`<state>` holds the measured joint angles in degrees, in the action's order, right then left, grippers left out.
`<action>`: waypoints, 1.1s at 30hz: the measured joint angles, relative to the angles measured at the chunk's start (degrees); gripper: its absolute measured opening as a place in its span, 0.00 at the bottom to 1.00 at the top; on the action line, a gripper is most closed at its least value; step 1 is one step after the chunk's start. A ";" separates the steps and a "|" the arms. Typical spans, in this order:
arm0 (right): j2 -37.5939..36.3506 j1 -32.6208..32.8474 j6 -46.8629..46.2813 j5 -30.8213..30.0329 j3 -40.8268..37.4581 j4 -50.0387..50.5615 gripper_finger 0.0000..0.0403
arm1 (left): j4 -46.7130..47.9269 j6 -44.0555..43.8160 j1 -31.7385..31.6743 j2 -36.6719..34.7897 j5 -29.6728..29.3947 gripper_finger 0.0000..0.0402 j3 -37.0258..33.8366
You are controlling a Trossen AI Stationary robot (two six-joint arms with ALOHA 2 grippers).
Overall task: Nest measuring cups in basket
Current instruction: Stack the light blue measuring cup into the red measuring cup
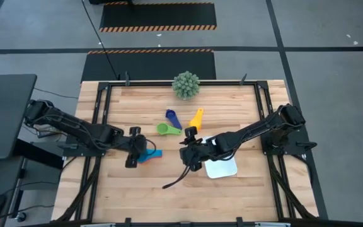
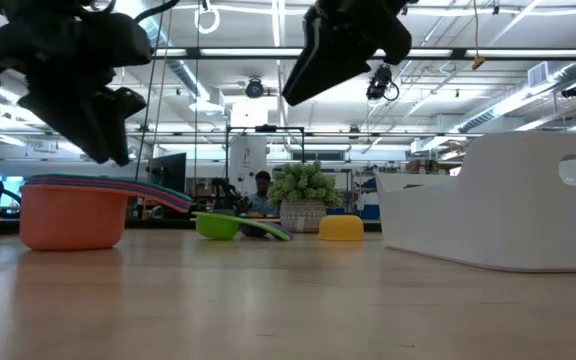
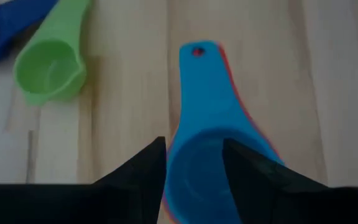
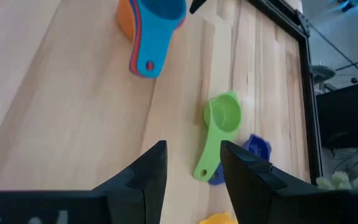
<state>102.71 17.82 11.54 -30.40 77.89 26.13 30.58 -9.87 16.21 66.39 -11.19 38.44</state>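
A nested stack of measuring cups (image 1: 149, 155), light blue on top of red and orange, stands on its bowl on the table (image 2: 73, 215). My left gripper (image 1: 134, 149) is open and hangs just above the stack's bowl (image 3: 194, 168), without touching it (image 2: 88, 110). A green cup (image 1: 167, 130), a dark blue cup (image 1: 172, 117) and a yellow-orange cup (image 1: 196, 117) lie apart on the table farther back. My right gripper (image 1: 191, 152) is open and empty (image 4: 191, 168), raised between the stack and the white basket (image 1: 224, 168), which stands empty (image 2: 508, 210).
A spiky green ball plant (image 1: 186, 85) stands at the table's far edge. A black cable (image 1: 176, 179) hangs from the right gripper. A black frame runs along the table's edges (image 1: 106, 94).
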 joint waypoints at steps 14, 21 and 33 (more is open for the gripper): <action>-11.64 -0.02 0.65 0.47 -19.07 -20.72 0.39 | 3.60 0.39 -5.42 0.14 6.50 0.40 -0.04; -12.93 -0.17 2.08 4.99 -21.96 -25.31 0.38 | 5.25 1.01 -8.64 3.74 9.78 0.47 -0.09; -12.41 -1.11 2.16 4.88 -22.30 -25.66 0.38 | -10.86 4.97 -8.68 14.33 9.95 0.47 -0.09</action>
<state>90.30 16.71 13.71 -25.52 55.59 0.47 19.72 -4.90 7.53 80.72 -1.23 38.35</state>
